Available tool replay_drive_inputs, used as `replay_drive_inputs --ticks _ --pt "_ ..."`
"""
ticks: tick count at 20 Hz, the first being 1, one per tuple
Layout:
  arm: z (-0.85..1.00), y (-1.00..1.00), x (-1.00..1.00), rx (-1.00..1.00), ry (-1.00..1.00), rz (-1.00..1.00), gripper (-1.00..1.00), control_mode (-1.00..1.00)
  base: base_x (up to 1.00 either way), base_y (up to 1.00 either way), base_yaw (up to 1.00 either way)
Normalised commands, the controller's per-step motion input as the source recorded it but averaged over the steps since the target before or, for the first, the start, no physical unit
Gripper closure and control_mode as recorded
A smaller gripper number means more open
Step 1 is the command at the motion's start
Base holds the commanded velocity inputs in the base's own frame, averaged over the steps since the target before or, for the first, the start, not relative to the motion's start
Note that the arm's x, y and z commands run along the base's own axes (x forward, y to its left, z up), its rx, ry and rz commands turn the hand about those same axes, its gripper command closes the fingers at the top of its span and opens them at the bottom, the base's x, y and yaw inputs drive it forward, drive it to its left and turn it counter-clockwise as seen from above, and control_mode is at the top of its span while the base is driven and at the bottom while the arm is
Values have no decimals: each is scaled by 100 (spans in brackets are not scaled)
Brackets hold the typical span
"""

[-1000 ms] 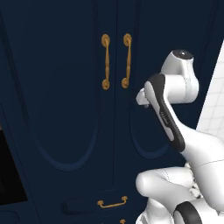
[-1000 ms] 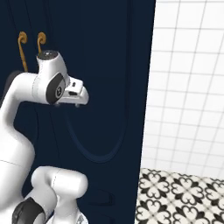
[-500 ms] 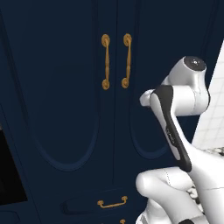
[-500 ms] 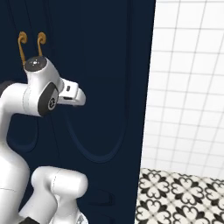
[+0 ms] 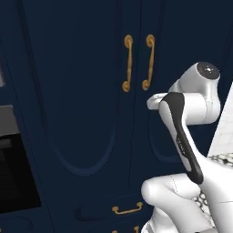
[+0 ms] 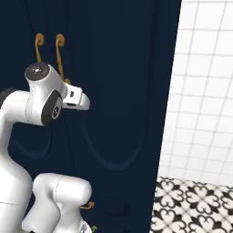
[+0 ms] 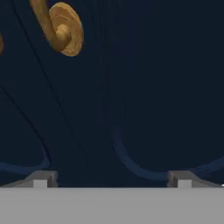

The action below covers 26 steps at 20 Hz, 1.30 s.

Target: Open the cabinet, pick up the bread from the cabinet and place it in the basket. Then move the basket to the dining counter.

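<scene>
The cabinet is shut, both doors closed, and the claw faces its right-hand door close up, jaws spread as wide as they go and holding nothing. In the hand view the two fingertips rise at the bottom, far apart, with bare navy panel between them.

From the claw, the right door's brass handle lies up and to the left in the hand view: only its round lower end and a short stretch of the bar show. In the base views its long axis runs vertically, alongside the left door's handle. So I judge the claw must shift toward that bar and straddle it across its width before pulling.

With the doors closed, the cabinet's contents are hidden. A short brass pull sits on the drawer below.
</scene>
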Motion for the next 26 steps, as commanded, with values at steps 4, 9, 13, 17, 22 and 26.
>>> replay_drive_inputs --ticks 4,9,13,17,22,26 --pt "0 0 0 0 0 0 -100 100 -2 77 -1" --pt "0 0 0 0 0 0 -100 100 -32 -13 -1" --pt "0 0 0 0 0 0 -100 100 -66 -11 0" --pt "0 0 0 0 0 0 -100 100 -36 -3 -1" --pt "0 -24 20 0 0 -1 -100 -100 2 -5 -1" --pt "26 -39 93 0 -8 0 -100 -100 0 0 0"
